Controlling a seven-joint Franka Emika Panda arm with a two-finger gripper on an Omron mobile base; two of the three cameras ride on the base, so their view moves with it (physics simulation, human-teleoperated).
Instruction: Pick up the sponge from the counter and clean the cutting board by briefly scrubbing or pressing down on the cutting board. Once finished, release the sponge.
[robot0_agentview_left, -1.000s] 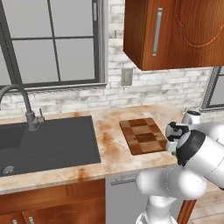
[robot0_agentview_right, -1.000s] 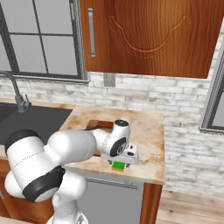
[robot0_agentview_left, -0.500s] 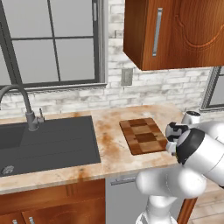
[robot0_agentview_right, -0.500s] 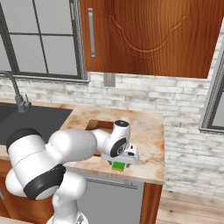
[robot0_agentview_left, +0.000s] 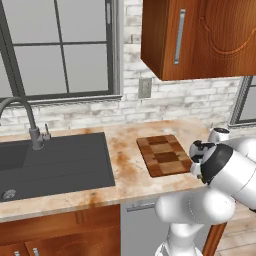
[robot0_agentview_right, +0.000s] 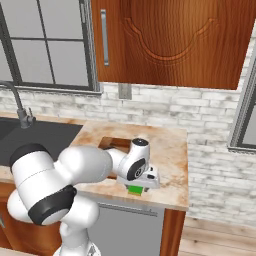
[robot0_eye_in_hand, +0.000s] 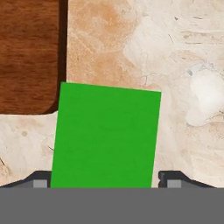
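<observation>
Gripper (robot0_eye_in_hand: 103, 183) low over the counter (robot0_agentview_right: 172, 150), pointing down at the sponge (robot0_eye_in_hand: 105, 135); in the hand view the two fingertips (robot0_eye_in_hand: 40, 181) sit just outside the sponge's two side edges, so the jaws straddle it, spread about sponge-wide, and whether they actually press it I cannot tell. Sponge lies flat on the counter, slightly skewed, just beside a rounded corner of the cutting board (robot0_eye_in_hand: 28, 52); whether it touches that corner is unclear. In the right base view the sponge (robot0_agentview_right: 134, 189) shows as a green sliver under the hand near the counter's front edge, right of the cutting board (robot0_agentview_right: 112, 144), which is mostly hidden behind the arm. In the left base view the cutting board (robot0_agentview_left: 164, 154) lies flat on the counter (robot0_agentview_left: 125, 165) to the right of the dark sink (robot0_agentview_left: 55, 162), with the arm's wrist at the board's right edge. Faucet (robot0_agentview_left: 22, 120) at the back edge of the sink. Wooden wall cabinet (robot0_agentview_left: 200, 37) above, brick backsplash and an outlet (robot0_agentview_left: 145, 88) behind.
</observation>
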